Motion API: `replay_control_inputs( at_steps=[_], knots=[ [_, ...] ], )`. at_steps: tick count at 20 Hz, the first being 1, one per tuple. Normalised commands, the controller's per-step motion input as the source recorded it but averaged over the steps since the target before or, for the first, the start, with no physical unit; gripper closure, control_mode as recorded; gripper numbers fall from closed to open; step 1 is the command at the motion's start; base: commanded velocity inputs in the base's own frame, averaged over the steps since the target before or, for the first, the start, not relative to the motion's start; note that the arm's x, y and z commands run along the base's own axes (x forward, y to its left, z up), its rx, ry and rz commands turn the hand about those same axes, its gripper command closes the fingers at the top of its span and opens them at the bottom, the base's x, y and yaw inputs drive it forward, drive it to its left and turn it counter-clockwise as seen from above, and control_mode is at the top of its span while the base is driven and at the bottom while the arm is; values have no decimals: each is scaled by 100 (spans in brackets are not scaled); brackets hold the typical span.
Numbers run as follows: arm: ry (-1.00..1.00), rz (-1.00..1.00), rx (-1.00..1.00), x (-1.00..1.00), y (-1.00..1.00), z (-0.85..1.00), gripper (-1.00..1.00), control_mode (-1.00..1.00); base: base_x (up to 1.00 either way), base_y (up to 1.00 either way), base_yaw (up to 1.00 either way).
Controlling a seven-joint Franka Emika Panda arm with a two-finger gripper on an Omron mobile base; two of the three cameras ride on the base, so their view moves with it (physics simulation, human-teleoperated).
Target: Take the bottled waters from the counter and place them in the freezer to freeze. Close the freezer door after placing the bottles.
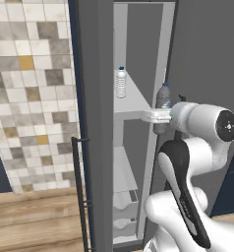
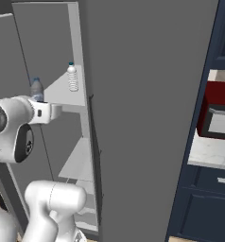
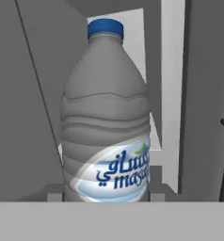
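The freezer [image 1: 133, 103] stands open, its pale shelves showing. A clear-white ribbed bottled water [image 1: 121, 82] [image 2: 72, 77] with a blue cap stands upright on the upper shelf, further in. My gripper [image 1: 157, 116] [image 2: 48, 112] is shut around the middle of the smoky grey bottled water [image 1: 163, 95] [image 2: 37, 89], holding it upright at the shelf's front edge. In the hand view this bottle [image 3: 107, 122] is very close, with its blue cap on top and a blue-lettered label low down. The freezer door [image 1: 95, 98] is swung open on the left, its dark bar handle [image 1: 79, 187] low down.
A broad grey panel [image 2: 147, 118] rises right of the opening. Further right are a dark red microwave [image 2: 218, 111] on the marble counter [image 2: 211, 151] and navy cabinets [image 2: 199, 208]. A tiled wall [image 1: 35, 88] and wood floor [image 1: 35, 221] lie left of the door.
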Motion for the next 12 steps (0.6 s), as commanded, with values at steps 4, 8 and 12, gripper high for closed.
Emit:
replay_control_inputs(
  at_steps=[4,8,12],
  knots=[
    [-9,16,-1,3,0,-15,100,-100,0,0,0],
    [-14,8,-5,1,14,-5,100,-100,0,0,0],
    [-12,0,-9,1,37,0,100,-100,0,0,0]
  ],
)
